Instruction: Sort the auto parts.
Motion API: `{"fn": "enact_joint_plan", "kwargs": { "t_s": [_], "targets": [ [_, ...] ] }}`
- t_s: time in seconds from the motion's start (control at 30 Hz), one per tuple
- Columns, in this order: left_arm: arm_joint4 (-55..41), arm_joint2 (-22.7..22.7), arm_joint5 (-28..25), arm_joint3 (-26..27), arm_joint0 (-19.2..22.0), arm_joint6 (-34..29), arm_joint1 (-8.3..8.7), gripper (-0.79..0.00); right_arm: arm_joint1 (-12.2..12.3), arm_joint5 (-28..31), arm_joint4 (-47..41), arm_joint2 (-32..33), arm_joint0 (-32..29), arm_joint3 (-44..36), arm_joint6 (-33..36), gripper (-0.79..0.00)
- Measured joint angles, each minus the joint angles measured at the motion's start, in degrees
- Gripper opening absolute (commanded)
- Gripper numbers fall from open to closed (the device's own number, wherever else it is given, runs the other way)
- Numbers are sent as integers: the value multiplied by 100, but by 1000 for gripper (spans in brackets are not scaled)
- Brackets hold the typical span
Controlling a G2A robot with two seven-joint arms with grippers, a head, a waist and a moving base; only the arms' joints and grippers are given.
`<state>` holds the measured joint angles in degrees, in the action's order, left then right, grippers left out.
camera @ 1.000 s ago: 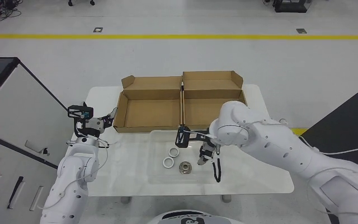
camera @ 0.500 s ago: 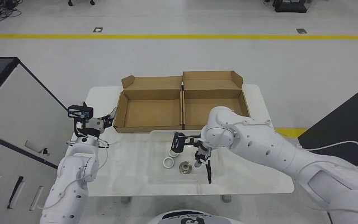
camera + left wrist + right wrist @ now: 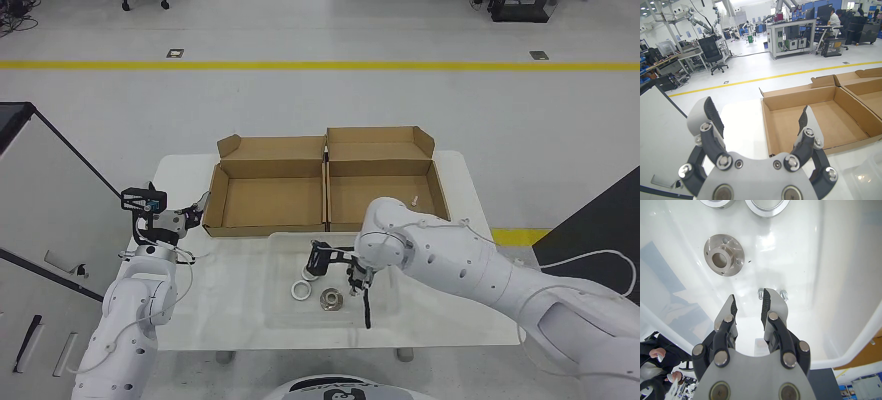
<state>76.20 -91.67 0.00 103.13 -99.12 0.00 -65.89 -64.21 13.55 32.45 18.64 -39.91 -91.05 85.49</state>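
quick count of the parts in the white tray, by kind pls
metal rings: 2
flange: 1
bolts: 2
total: 5

**Boxes behind, tray in front**

Two open brown cardboard boxes, one left (image 3: 265, 195) and one right (image 3: 385, 190), stand touching at the far side of the white table (image 3: 200, 300). A clear plastic tray (image 3: 272, 290) lies just before them. In it lie two white rings (image 3: 311, 271) (image 3: 300, 291). A round steel flange (image 3: 329, 297) sits just right of the nearer ring. Two small steel bolts (image 3: 760, 294) (image 3: 784, 295) lie side by side near the flange.
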Motion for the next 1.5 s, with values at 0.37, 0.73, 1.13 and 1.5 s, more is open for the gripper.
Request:
{"fn": "enact_joint_plan", "kwargs": {
  "t_s": [0.37,0.73,1.13,1.5],
  "targets": [
    [0,0,0,0,0,0,0,0,-102,-15,81,-44,-9,284,51,-536],
    [0,0,0,0,0,0,0,0,-139,-23,166,-12,-49,409,101,-557],
    [0,0,0,0,0,0,0,0,-191,55,159,20,-87,522,86,-785],
    [0,0,0,0,0,0,0,0,-22,3,-28,445,-103,55,247,-785]
  ]
}}
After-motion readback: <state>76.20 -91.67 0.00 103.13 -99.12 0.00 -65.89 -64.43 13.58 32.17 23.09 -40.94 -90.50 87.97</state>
